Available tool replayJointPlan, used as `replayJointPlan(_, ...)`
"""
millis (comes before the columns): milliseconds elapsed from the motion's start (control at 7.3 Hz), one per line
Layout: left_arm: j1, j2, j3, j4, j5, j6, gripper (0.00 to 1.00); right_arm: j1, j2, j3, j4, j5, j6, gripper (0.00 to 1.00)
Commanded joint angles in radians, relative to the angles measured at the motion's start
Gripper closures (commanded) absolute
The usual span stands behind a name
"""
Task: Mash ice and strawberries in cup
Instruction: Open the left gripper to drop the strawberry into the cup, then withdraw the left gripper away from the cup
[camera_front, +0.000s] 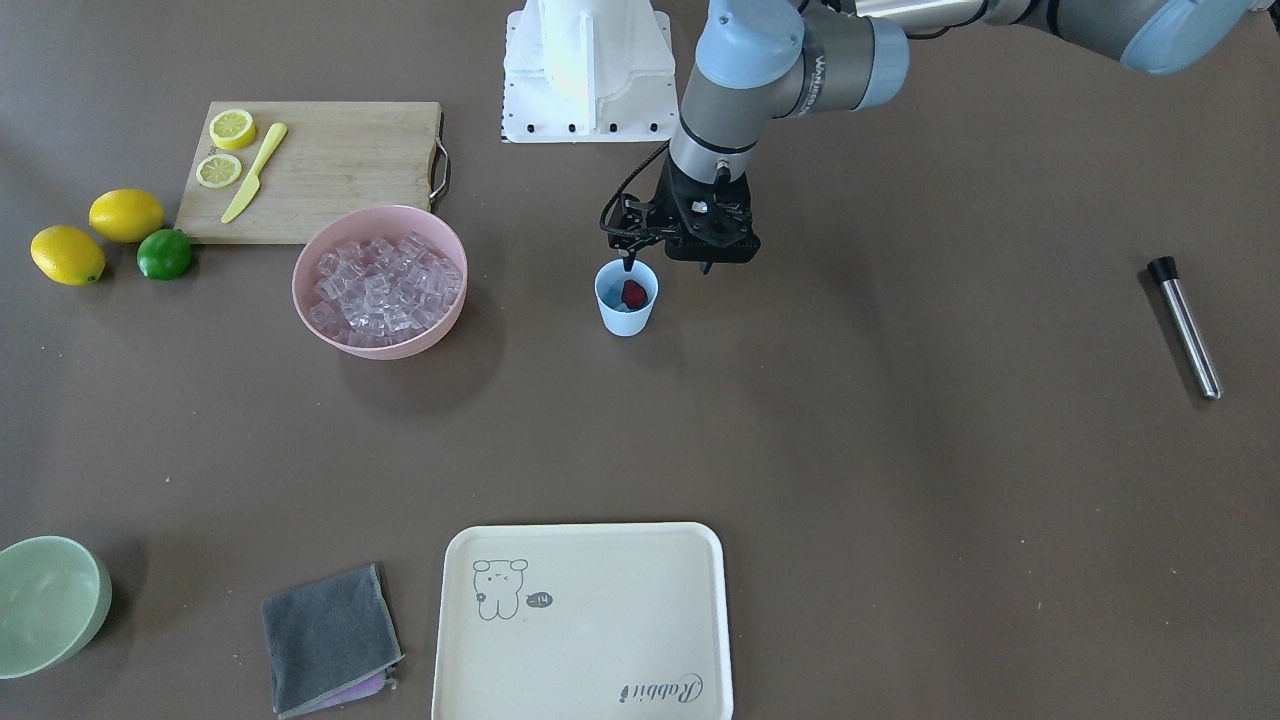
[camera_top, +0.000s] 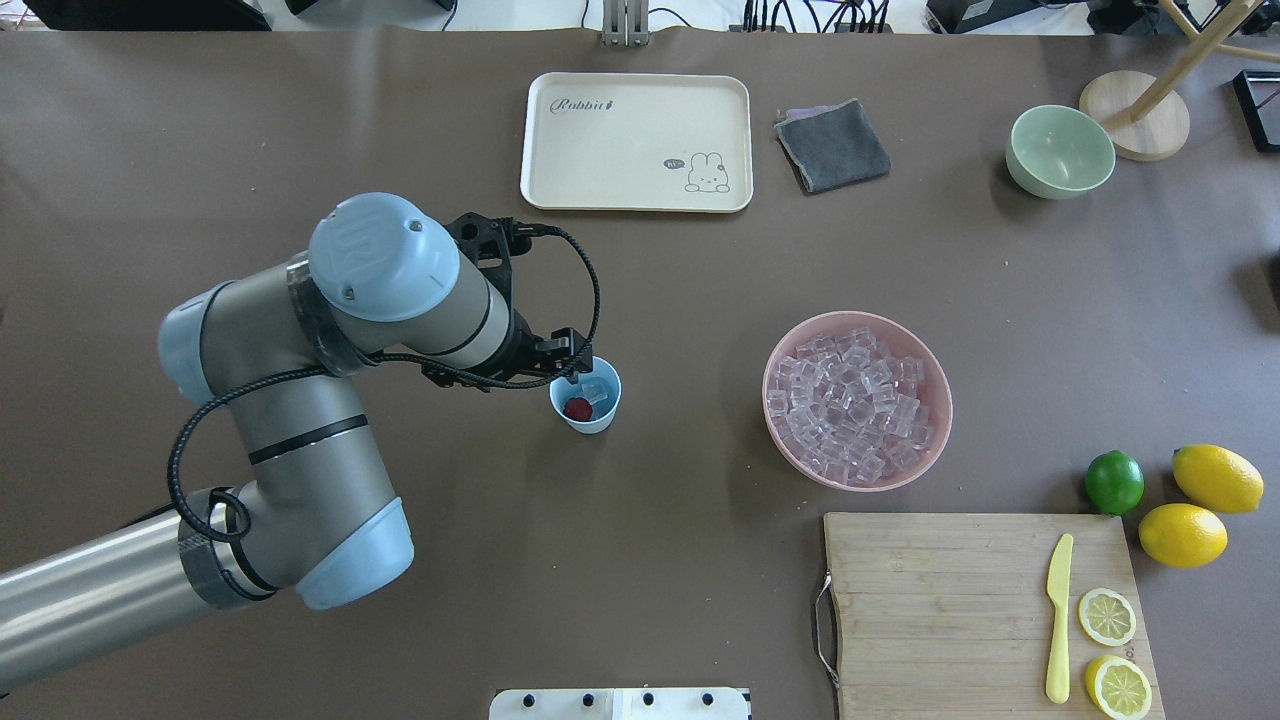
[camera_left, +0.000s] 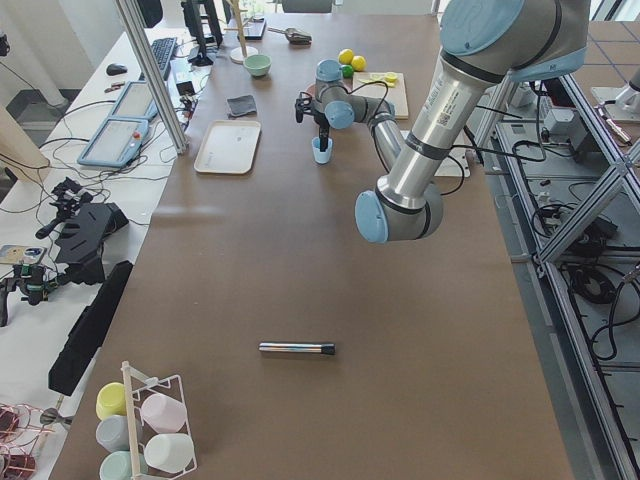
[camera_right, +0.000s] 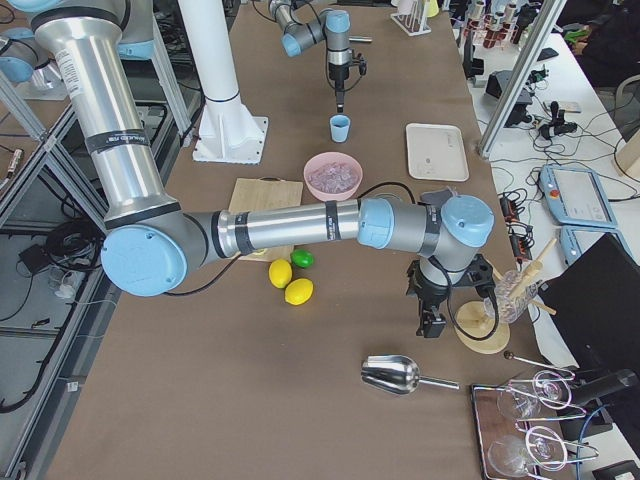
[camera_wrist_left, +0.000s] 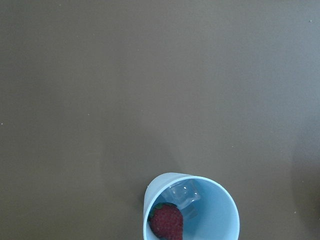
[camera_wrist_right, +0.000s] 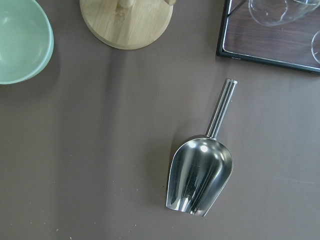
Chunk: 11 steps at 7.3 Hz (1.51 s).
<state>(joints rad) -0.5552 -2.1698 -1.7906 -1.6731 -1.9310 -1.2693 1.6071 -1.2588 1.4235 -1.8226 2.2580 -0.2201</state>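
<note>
The light-blue cup (camera_front: 627, 312) stands mid-table. In it lie a dark red strawberry (camera_front: 634, 293) and a clear ice cube (camera_wrist_left: 184, 194); the left wrist view looks down on the cup (camera_wrist_left: 220, 210) and the berry (camera_wrist_left: 166, 221). My left gripper (camera_front: 667, 267) hangs open just above and beside the cup, one fingertip over its rim and nothing held. More ice (camera_front: 385, 285) fills the pink bowl (camera_front: 400, 347). My right gripper (camera_right: 434, 325) shows only in the exterior right view, far from the cup, and I cannot tell whether it is open or shut.
A metal rod with a black tip (camera_front: 1185, 328) lies apart on the left arm's side. A steel scoop (camera_wrist_right: 200, 180) lies below the right wrist, by a wooden stand base (camera_wrist_right: 127, 22) and green bowl (camera_wrist_right: 20, 42). Cream tray (camera_front: 585, 620), grey cloth (camera_front: 325, 635), cutting board (camera_front: 320, 170).
</note>
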Motion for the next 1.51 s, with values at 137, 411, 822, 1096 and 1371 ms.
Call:
replayJointPlan(137, -0.122, 0.178, -0.044, -0.005, -0.066, 0.227, 0.02, -0.041, -0.005, -0.118, 0.2, 0.008, 0.118, 0.0)
replayJointPlan(411, -0.245, 0.356, -0.043, -0.083, -0.121, 0.371, 0.02, -0.049, -0.002, -0.103, 0.215, 0.012, 0.192, 0.0)
replayJointPlan(822, -0.467, 0.507, 0.084, -0.204, -0.219, 0.676, 0.02, -0.052, -0.005, -0.088, 0.218, 0.072, 0.226, 0.0)
replayJointPlan(1096, -0.57, 0.53, 0.205, -0.278, -0.245, 0.815, 0.02, -0.05, -0.089, 0.027, 0.215, 0.075, 0.228, 0.0)
replayJointPlan(1371, -0.61, 0.528, 0.282, -0.339, -0.272, 0.867, 0.02, -0.05, -0.218, 0.15, 0.217, 0.075, 0.228, 0.0)
